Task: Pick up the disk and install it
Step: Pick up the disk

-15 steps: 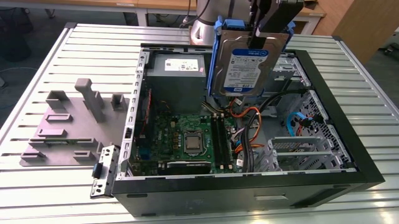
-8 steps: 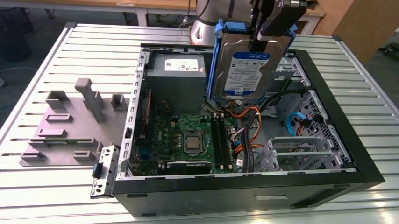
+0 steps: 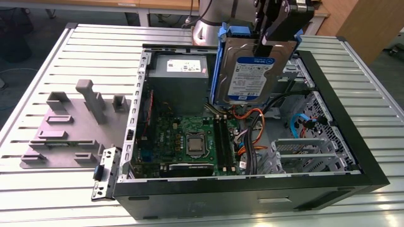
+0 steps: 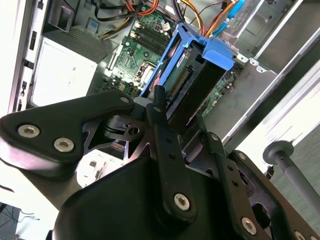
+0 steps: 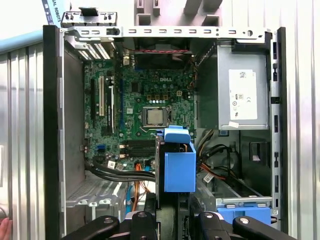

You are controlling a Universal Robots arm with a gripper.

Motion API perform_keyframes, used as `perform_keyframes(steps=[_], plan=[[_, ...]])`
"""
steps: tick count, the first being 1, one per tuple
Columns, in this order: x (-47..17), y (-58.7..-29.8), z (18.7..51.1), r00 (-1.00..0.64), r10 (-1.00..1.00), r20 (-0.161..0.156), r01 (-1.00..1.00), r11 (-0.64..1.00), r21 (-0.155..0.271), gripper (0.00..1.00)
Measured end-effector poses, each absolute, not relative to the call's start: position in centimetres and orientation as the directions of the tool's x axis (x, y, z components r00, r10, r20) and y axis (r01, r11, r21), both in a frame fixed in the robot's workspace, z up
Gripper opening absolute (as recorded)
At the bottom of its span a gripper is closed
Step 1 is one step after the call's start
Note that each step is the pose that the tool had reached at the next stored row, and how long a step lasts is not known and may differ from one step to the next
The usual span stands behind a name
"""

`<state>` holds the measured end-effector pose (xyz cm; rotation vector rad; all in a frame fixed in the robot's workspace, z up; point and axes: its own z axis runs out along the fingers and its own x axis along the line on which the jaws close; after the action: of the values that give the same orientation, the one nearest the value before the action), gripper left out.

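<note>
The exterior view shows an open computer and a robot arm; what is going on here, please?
A robot arm is working over an open computer case that lies on a slatted table. Its gripper is shut on the disk, a silver drive in a blue frame, and holds it upright above the case's open inside, near the grey power supply. The disk is not yet seated in any bay.

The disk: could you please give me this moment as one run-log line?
gripper: shut on disk | disk: upright, above open computer case | install: not yet done
</note>
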<state>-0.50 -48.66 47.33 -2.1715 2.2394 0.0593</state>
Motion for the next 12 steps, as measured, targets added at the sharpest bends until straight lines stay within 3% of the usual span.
perform_keyframes(steps=[12], plan=[[-0.50, -49.06, 47.33, -0.031, -0.999, -0.042, -0.999, 0.031, 0.012, 0.35]])
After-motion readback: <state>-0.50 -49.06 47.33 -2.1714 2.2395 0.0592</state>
